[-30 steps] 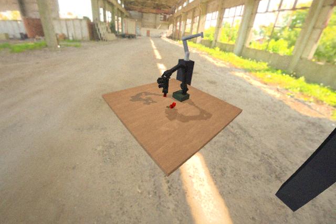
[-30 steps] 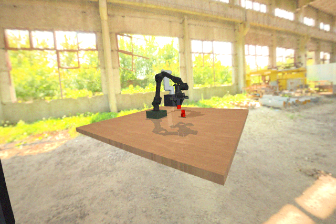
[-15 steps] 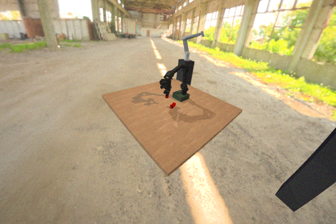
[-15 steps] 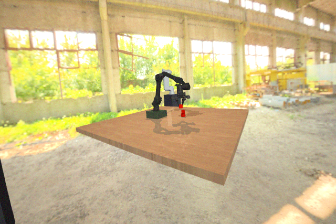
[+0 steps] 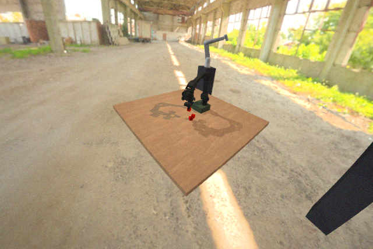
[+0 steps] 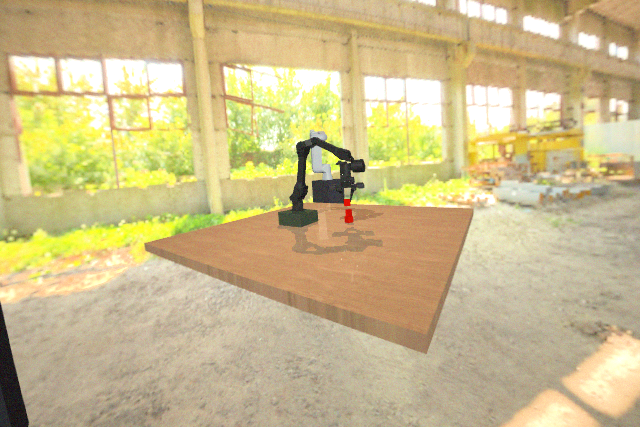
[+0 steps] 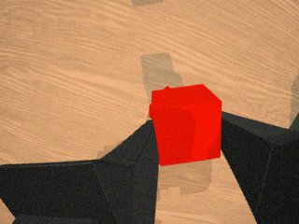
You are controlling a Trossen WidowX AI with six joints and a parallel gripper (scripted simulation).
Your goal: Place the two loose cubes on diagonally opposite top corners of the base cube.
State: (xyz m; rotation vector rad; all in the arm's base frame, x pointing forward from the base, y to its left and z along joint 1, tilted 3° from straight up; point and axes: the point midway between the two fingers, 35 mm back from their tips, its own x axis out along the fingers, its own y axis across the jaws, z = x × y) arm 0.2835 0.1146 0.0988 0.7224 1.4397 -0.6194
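Note:
My gripper (image 5: 189, 108) (image 6: 346, 200) (image 7: 184, 122) points down and is shut on a loose red cube (image 5: 189, 109) (image 6: 346, 202) (image 7: 189, 135), which looks about level. It holds this cube above the table. The red base cube (image 5: 190, 118) (image 6: 348, 220) stands on the table. The other loose red cube (image 5: 193, 115) (image 6: 348, 213) sits on top of it, offset to one side. In the exterior view the held cube appears just above this stack. In the wrist view only slivers of red show past the held cube's left and top edges, so the stack is mostly hidden.
The wooden table (image 5: 186, 161) (image 6: 392, 288) carries the arm's dark green base block (image 5: 201, 107) (image 6: 298, 218), near the cubes. A grey arm (image 5: 207, 48) (image 6: 318, 158) on a dark pedestal (image 5: 210, 79) (image 6: 327, 191) stands at the table's far side. Arm shadows fall around the cubes.

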